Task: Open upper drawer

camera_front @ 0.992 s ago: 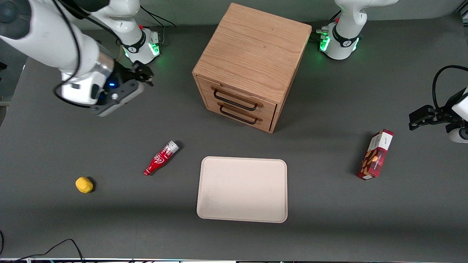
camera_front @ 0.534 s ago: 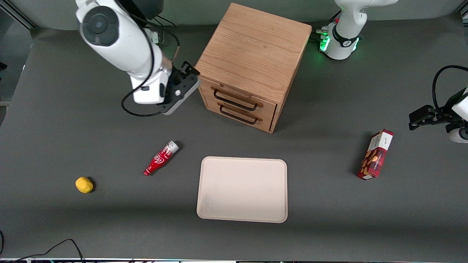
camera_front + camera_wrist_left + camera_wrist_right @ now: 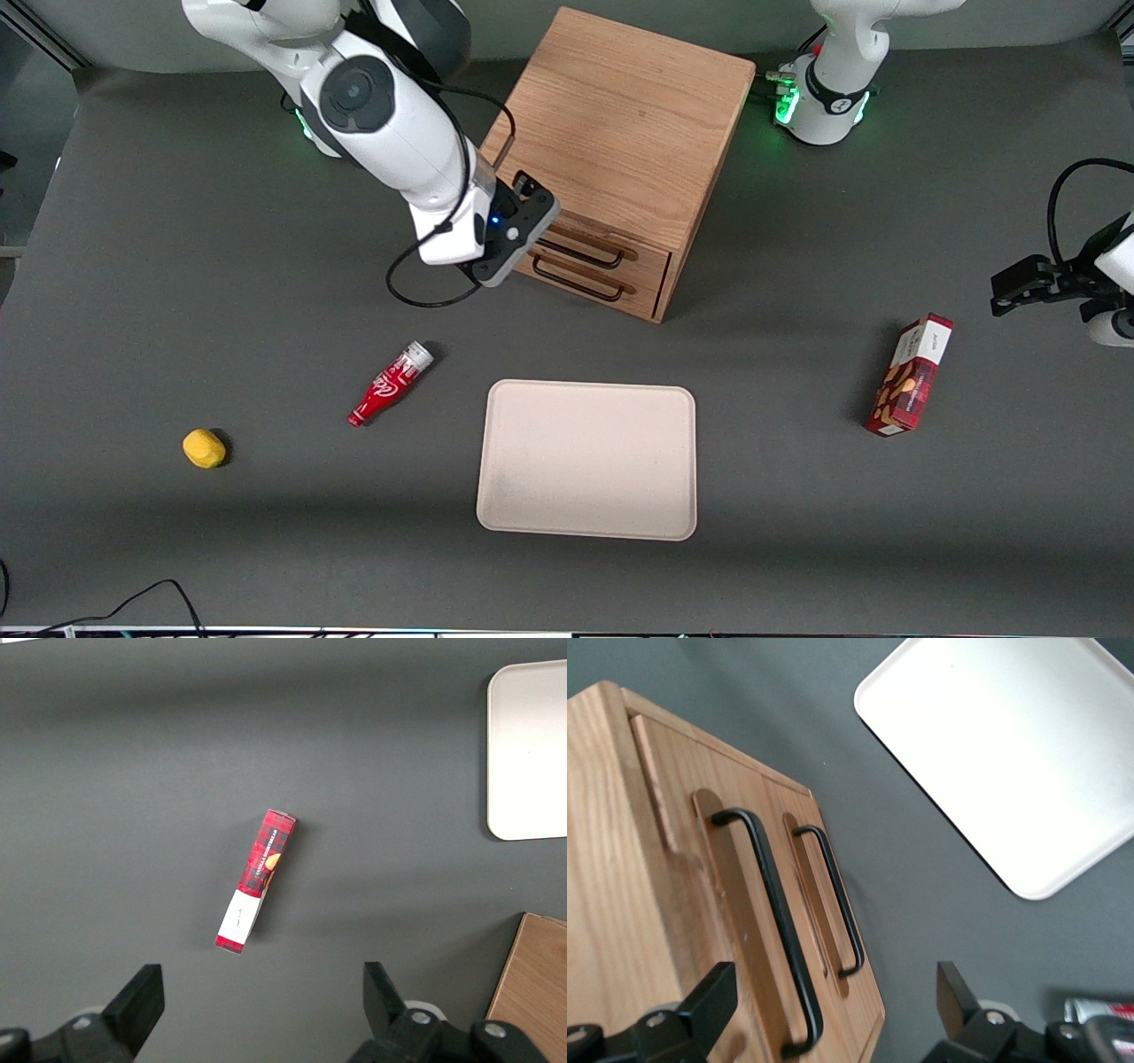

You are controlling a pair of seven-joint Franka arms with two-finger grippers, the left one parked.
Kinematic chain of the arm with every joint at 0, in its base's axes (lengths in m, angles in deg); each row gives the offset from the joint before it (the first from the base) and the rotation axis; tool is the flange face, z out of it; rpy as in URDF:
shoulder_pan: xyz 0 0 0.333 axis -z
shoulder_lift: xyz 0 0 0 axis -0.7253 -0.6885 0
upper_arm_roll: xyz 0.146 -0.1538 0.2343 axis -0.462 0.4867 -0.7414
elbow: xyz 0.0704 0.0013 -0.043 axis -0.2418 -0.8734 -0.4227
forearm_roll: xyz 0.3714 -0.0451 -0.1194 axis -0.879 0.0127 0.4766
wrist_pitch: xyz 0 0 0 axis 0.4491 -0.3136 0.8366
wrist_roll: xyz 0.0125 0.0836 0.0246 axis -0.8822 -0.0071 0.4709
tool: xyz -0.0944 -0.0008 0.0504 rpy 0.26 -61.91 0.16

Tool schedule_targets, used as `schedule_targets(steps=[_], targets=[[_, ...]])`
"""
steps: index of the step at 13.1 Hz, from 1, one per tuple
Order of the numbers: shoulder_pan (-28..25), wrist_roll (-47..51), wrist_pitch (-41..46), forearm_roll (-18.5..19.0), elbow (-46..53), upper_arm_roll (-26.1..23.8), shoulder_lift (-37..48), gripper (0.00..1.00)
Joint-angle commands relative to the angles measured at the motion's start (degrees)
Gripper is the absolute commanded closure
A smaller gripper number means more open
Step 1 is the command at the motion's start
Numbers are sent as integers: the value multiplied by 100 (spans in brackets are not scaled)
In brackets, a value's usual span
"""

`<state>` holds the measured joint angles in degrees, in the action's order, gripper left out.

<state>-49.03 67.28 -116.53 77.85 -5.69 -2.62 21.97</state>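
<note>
Gripper [image 3: 833,1014] spread wide, hovering in front of the cabinet [image 3: 620,124], empty. Upper drawer [image 3: 718,904] shut; its black wire handle [image 3: 775,921] just ahead. Straddle the bar mid-span, close, pull straight out, avoid the lower drawer handle [image 3: 837,904]

2 drawers [image 3: 611,266], 1 tray [image 3: 586,459], 1 bottle [image 3: 390,384], 1 box [image 3: 910,374].

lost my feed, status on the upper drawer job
Hand open, hovering in front of the cabinet. Upper drawer shut, handle ungrasped. Nothing in the way.
</note>
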Motion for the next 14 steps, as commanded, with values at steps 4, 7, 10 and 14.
schedule_targets(steps=[4, 7, 10, 14], targets=[[-98, 32, -1148, 253, -603, -26, -408, 0], [-115, 32, -1220, 227, -727, -105, -408, 0], [-115, 41, -1220, 192, -771, -114, -408, 0], [-28, 182, -1036, 182, -736, -273, -338, 0]])
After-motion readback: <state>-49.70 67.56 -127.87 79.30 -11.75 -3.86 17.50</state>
